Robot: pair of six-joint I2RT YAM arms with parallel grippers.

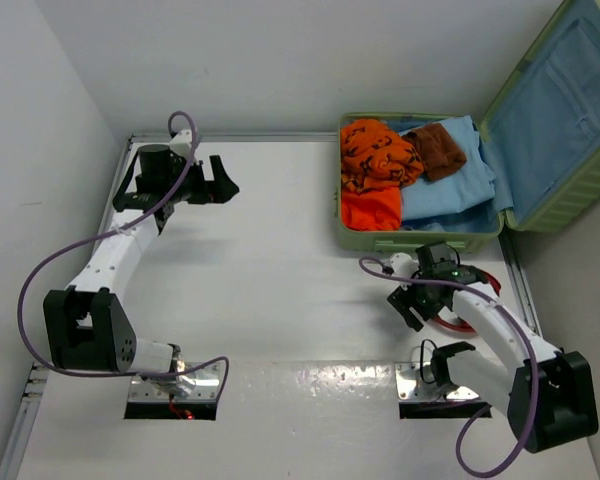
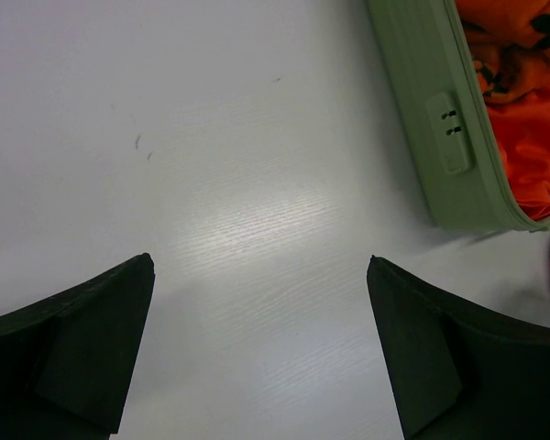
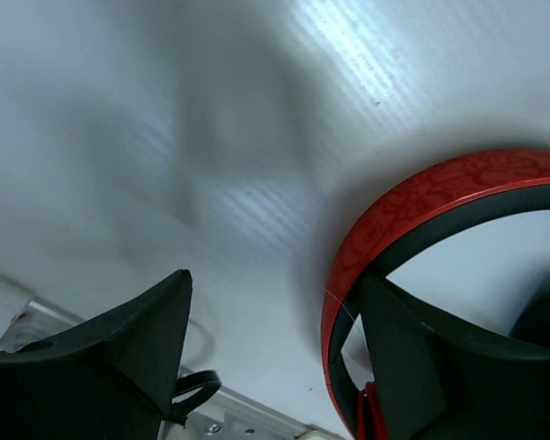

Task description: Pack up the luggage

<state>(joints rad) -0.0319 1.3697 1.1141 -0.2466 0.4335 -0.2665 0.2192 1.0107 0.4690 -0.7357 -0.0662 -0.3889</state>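
The luggage point(image 1: 420, 240), a light-green hard-shell case, lies open at the back right with its blue-lined lid point(image 1: 560, 110) raised. Inside are an orange patterned garment point(image 1: 375, 150), a plain orange one point(image 1: 370, 208), a brown cloth point(image 1: 440, 148) and a light-blue cloth point(image 1: 450, 185). Its smooth side point(image 2: 422, 101) also shows in the left wrist view. My left gripper point(image 1: 228, 185) point(image 2: 261, 258) hangs open over bare table, left of the case. My right gripper point(image 1: 427, 312) point(image 3: 275, 275) is open, low over a red band point(image 3: 412, 197) point(image 1: 460, 325) with a black inner side. One finger point(image 3: 412, 367) stands inside the band's curve.
Two metal mounting plates point(image 1: 175, 385) point(image 1: 440, 385) sit at the near table edge. A small black loop point(image 3: 197, 385) lies by the right plate. Walls close in on the left and back, and a rail runs along the right side point(image 1: 520, 285).
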